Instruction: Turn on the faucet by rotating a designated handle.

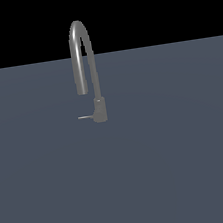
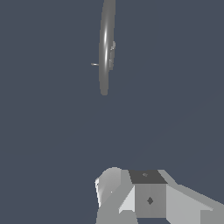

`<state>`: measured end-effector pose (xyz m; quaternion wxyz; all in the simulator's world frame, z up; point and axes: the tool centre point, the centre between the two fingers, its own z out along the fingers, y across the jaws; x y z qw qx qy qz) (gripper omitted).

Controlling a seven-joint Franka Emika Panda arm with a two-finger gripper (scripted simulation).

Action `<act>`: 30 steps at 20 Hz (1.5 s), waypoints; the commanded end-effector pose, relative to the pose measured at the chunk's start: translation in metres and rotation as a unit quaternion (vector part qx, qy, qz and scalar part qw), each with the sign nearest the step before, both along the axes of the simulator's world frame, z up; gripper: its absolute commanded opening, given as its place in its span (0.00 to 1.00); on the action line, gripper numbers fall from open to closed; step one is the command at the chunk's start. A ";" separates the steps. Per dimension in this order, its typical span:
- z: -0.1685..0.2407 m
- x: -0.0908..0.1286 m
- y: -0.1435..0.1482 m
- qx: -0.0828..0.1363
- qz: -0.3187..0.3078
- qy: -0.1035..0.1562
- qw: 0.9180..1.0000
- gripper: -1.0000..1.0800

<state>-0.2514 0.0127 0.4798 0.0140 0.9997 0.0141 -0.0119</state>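
1. The faucet (image 1: pixel 100 110) stands alone on the grey worktop (image 1: pixel 182 163), a little toward the exterior view's left of the middle. Its arched spout rises from a short round base and bends down again on the exterior view's left side.

2. The handle (image 1: pixel 84 117) is a thin short rod. It sticks out sideways from the base toward the exterior view's left, close above the worktop and about level. Because it stands free of the spout, I judge it can be pushed from the side.

3. The arm does not show in the exterior view, so it is not close to the faucet. In the wrist view the faucet (image 2: pixel 106 48) appears well apart from the claw (image 2: pixel 131 197), and the handle (image 2: pixel 95 64) is only a tiny line beside it.

4. The claw shows only as pale blocks at the edge of the wrist view. I cannot tell how far it is open. Nothing seems to be held.

5. My judgement: the task is not yet begun, and the approach to the handle comes first.
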 end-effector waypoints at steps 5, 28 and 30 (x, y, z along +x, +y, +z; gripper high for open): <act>-0.002 0.003 0.001 -0.007 0.008 0.000 1.000 0.00; -0.075 0.084 0.060 -0.258 0.277 0.007 0.926 0.00; -0.084 0.091 0.066 -0.281 0.302 0.008 0.911 0.00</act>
